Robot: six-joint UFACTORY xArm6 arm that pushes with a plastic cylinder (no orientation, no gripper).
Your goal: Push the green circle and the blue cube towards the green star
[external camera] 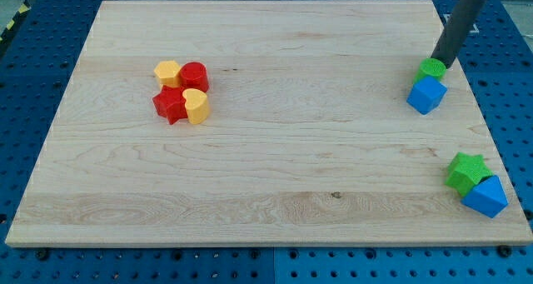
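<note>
The green circle [432,67] sits near the board's right edge, touching the blue cube [426,94] just below it. My tip [440,65] rests against the green circle's upper right side. The green star [465,171] lies at the lower right of the board, well below the pair, and touches another blue block [485,196] at its lower right.
A cluster of a yellow block [167,72], a red block [194,76], a red star [171,104] and a yellow block [196,106] lies at the left of the wooden board [266,176]. Blue pegboard surrounds the board.
</note>
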